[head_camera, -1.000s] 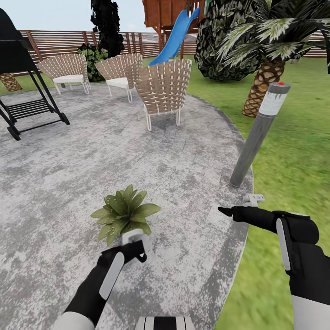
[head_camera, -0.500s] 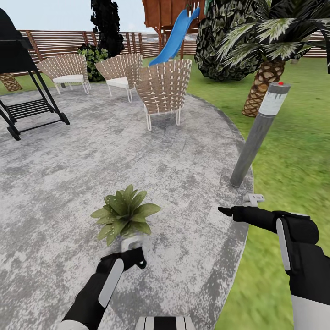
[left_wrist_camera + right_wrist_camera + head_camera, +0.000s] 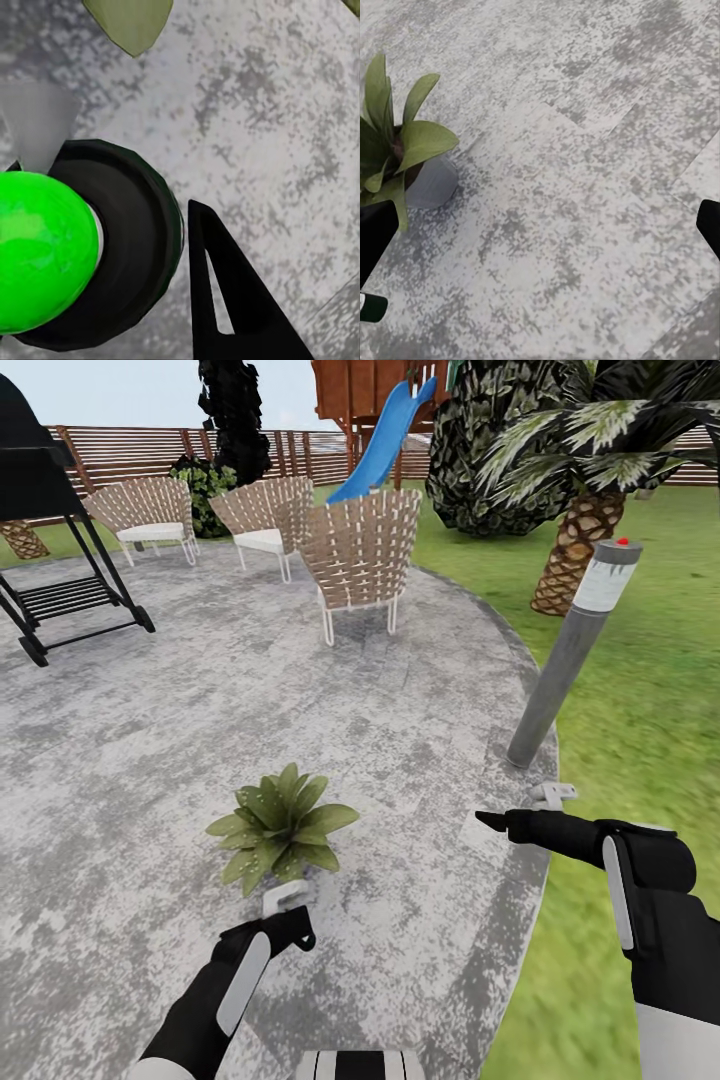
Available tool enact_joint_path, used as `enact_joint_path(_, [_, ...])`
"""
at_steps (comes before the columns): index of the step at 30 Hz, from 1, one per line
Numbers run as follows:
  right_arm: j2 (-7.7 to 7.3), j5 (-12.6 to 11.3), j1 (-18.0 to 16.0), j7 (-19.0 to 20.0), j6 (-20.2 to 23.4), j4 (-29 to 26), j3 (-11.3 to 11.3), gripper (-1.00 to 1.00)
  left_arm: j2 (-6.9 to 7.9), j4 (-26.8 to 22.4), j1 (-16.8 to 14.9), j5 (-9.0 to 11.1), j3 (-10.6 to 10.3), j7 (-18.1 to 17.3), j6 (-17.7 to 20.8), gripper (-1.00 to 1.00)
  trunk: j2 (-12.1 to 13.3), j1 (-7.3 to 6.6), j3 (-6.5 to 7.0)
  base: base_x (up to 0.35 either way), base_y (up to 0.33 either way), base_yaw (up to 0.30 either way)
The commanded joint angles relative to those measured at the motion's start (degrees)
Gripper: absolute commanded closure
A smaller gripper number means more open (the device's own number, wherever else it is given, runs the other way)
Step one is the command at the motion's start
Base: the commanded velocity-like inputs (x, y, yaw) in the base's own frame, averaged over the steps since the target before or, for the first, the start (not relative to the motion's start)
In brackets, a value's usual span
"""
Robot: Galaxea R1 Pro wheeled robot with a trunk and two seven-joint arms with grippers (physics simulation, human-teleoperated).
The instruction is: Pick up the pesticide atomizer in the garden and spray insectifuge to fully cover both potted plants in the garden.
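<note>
One potted plant [image 3: 282, 830], a low rosette of green leaves, sits on the stone patio [image 3: 200, 690] of the garden. Just on the near side of it, my left gripper [image 3: 288, 928] is shut on the pesticide atomizer [image 3: 284, 900], whose whitish trigger head points at the leaves. The left wrist view looks down on the bright green bottle [image 3: 41, 251] in its black ring, beside one black finger [image 3: 232, 300]. My right gripper [image 3: 520, 810] hovers open over the patio's right edge, holding nothing. From the right wrist the plant [image 3: 397, 150] stands in a grey pot. Any insectifuge specks are too small to tell.
A tilted grey post with a red top [image 3: 570, 650] stands at the patio's right edge, just beyond my right gripper. Wicker chairs [image 3: 360, 555] and a black grill [image 3: 50, 560] stand farther back. Palms [image 3: 580, 530], lawn [image 3: 650, 710], a blue slide and a slatted fence lie beyond.
My left gripper has drawn back a little from the plant toward me, still holding the atomizer. The head view has shifted slightly. The right arm has not moved.
</note>
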Motion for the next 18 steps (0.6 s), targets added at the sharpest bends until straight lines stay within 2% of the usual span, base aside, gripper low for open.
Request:
enact_joint_path(1, [0.0,0.59,-0.04,0.59,0.18,-0.05,-0.05,-1.0,-0.03,0.03,-0.02,0.57,-0.12,0.51,0.17,1.0,-0.02,-0.01,-0.05,0.0,0.022,0.0])
enact_joint_path(3, [0.0,0.59,-0.04,0.59,0.18,-0.05,-0.05,-1.0,-0.15,0.32,-0.02,0.59,-0.17,0.51,0.17,1.0,-0.02,-0.01,-0.05,0.0,-0.003,0.0])
enact_joint_path(7, [-0.02,0.53,-0.08,1.61,0.18,-0.05,-0.05,-1.0,-0.31,0.58,-0.02,0.58,-0.17,0.53,0.11,1.0,-0.02,-0.01,-0.05,0.001,-0.252,0.0])
enact_joint_path(11, [0.18,0.61,-0.09,6.76,0.18,-0.05,0.2,-1.0,-0.36,0.69,-0.02,0.6,-0.17,0.54,-0.06,1.0,-0.02,-0.01,-0.04,0.087,-0.316,0.012])
enact_joint_path(18, [0.43,1.37,-0.05,7.67,0.18,-0.03,0.61,-1.0,-0.42,0.71,-0.02,0.6,-0.17,0.6,-0.79,1.0,-0.02,-0.01,0.18,0.213,-0.273,0.201])
